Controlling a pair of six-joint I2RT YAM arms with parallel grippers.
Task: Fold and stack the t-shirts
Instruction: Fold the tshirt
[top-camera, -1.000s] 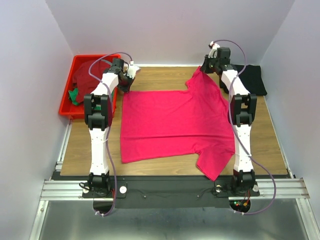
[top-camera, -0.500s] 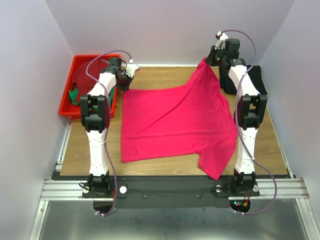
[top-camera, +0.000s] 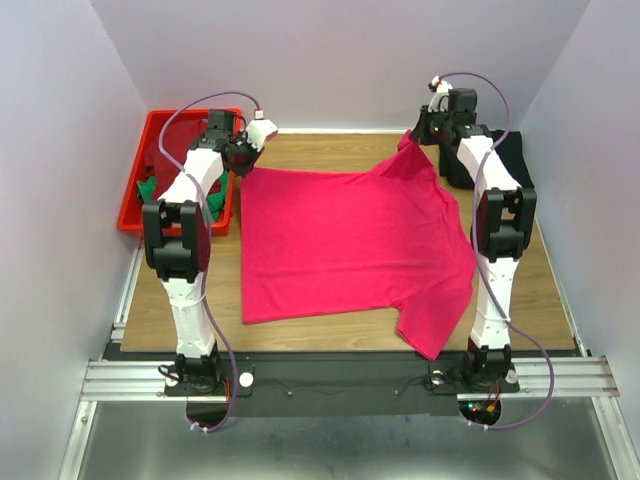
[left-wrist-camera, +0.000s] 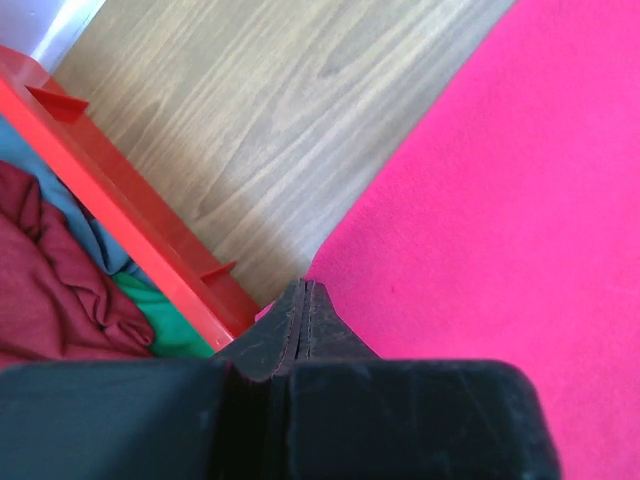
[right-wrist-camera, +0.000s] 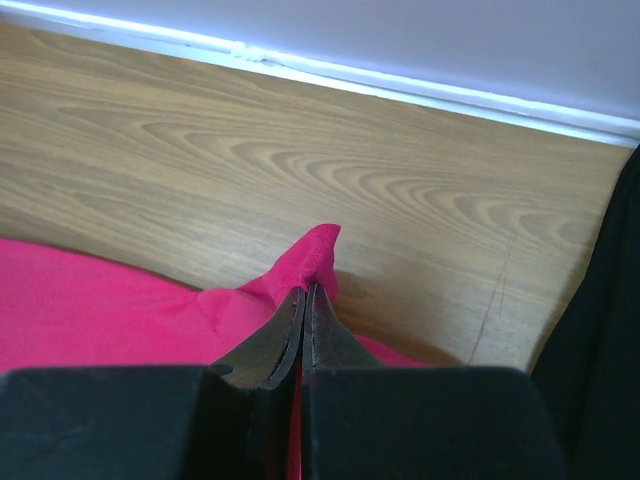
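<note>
The bright pink-red t-shirt lies spread across the middle of the wooden table, with its far edge held up at both upper corners. At upper left, beside the red bin, the left gripper has its jaws pressed together on the shirt's corner. At upper right, the right gripper pinches a small fold of the same shirt. A black t-shirt lies at far right. In the bin sit a dark red t-shirt and a green t-shirt.
</note>
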